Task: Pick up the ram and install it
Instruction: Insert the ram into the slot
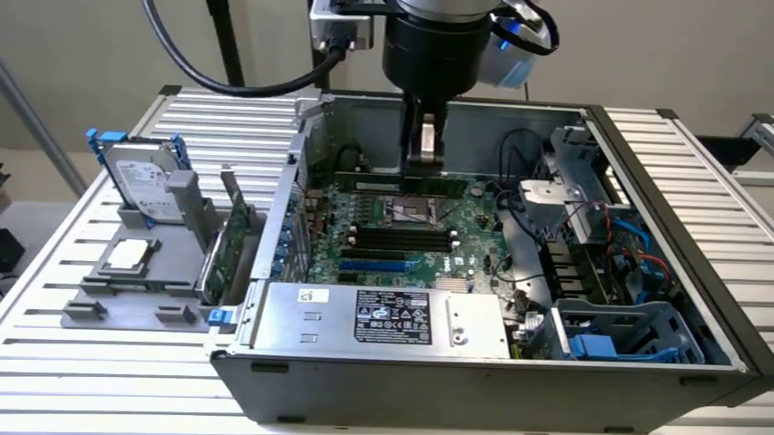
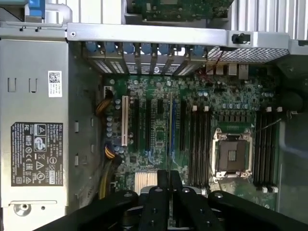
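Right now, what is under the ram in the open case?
The ram, held in the gripper, hangs above the green motherboard, near its empty processor socket and black slots. The strip of board straight beneath the stick is covered by it.

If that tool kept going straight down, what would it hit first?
Probably the motherboard, near the processor socket and black slots; the ram the tool grips would touch first. Exact spot unclear.

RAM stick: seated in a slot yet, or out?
Out. The gripper holds the ram above the motherboard; the black slots in the wrist view are empty.
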`<state>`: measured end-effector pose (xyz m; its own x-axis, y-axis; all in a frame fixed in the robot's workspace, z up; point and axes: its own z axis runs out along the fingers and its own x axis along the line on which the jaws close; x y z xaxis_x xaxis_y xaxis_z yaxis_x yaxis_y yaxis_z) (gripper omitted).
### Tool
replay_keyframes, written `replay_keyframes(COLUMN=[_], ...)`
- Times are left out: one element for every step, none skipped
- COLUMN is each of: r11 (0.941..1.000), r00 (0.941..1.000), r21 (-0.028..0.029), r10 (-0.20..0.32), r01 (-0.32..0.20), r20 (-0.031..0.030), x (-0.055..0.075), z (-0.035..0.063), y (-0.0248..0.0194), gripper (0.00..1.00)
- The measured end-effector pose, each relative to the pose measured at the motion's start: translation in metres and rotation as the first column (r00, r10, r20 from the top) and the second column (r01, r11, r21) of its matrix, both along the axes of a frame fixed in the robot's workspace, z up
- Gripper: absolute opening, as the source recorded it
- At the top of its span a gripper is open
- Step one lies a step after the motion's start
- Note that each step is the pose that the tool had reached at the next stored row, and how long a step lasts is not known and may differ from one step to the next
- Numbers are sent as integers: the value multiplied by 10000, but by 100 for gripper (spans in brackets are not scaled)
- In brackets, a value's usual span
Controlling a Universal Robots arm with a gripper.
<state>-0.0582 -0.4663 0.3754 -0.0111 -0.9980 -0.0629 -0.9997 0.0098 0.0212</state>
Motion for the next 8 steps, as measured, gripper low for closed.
replay_keyframes(r11=[10000, 10000, 10000, 10000, 10000, 10000, 10000, 10000], r00=[10000, 10000, 10000, 10000, 10000, 10000, 10000, 10000], r21=[0, 0, 0, 0, 0, -1, 0, 0], r10=[0, 1, 1, 0, 0, -1, 0, 0], r01=[0, -1, -1, 0, 0, 1, 0, 0], r20=[0, 0, 0, 0, -1, 0, 0, 0], x=[7, 14, 21, 28, 34, 39, 45, 51], z=[-8, -16, -25, -35, -48, -62, -77, -92], y=[46, 91, 136, 183, 229, 274, 317, 362], gripper=[0, 0, 0, 0, 0, 0, 0, 0])
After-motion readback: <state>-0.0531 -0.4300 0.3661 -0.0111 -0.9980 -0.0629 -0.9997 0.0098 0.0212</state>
